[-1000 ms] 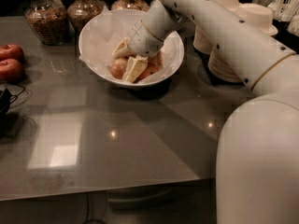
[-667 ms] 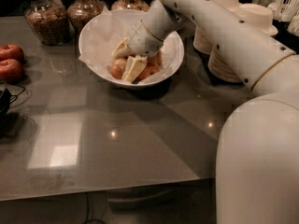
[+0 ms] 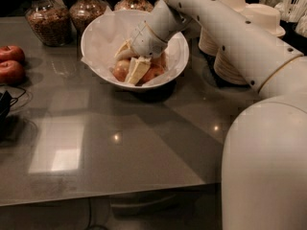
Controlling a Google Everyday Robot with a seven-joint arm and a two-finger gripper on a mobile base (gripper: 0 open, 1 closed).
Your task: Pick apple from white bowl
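in the white bowl (image 3: 183, 61) the gripper (image 3: 126, 65), fingers apart, straddles the apple (image 3: 120, 71).

Glossy grey table (image 3: 144, 143) holding food containers.
The gripper (image 3: 130, 60) sits inside the white bowl (image 3: 96, 37); two red apples (image 3: 12, 63) far to its left, jars (image 3: 45, 18) behind, stacked bowls (image 3: 266, 18) to its right.

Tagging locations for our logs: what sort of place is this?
Probably an office snack counter or kitchenette: glass jars, stacked disposable bowls, and the white bowl of apples, where the end effector sits.
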